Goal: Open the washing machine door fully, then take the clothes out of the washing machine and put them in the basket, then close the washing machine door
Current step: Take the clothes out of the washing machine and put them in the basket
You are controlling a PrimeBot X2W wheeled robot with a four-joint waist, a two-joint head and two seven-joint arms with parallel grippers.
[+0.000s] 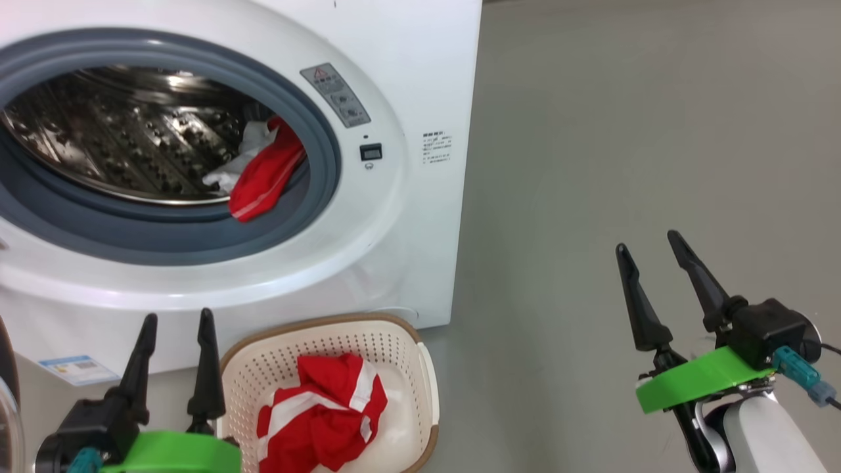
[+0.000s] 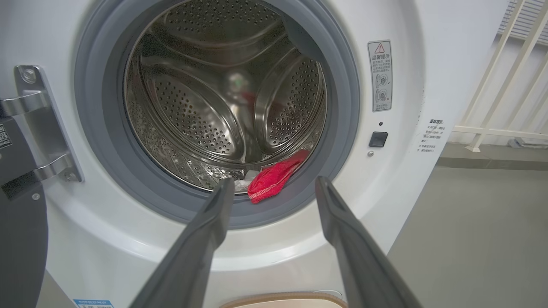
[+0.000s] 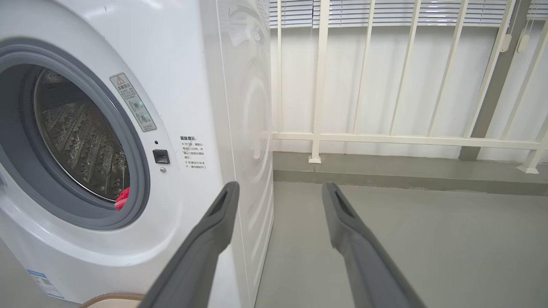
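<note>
The washing machine (image 1: 420,79) stands open, its top and left side cut off by the head view's frame. Of the washing machine door (image 2: 19,248) only a dark slab shows at 9 o'clock in the left wrist view, hung on a metal hinge bracket (image 2: 40,124); the rest runs out of frame, so how far it is swung cannot be told.

Inside the grey rubber ring (image 1: 315,217), at about 4 o'clock of the opening, a red garment (image 1: 266,174) droops from the steel drum (image 1: 118,138) over the ring. A crumpled white cloth (image 1: 253,141) touches it at its 11 o'clock. Whether the two are one piece is unclear, and the drum's reflections make it hard to tell whether more fabric lies deeper in.

The basket (image 1: 427,387) sits on the grey floor (image 1: 624,131) at 6 o'clock of the head view, just in front of the machine. Its near end is cut off by the bottom edge. It holds a bundle of red and white striped clothes (image 1: 322,410); the count of pieces cannot be made out.

The left end effector (image 1: 179,315), at 7 o'clock, is spread and holds nothing; one finger overlaps the basket's left rim. The right end effector (image 1: 647,242), at 4 o'clock, is likewise spread and bare over the floor, well apart from the basket. The print on the warning sticker (image 1: 335,95) is too small to read.
</note>
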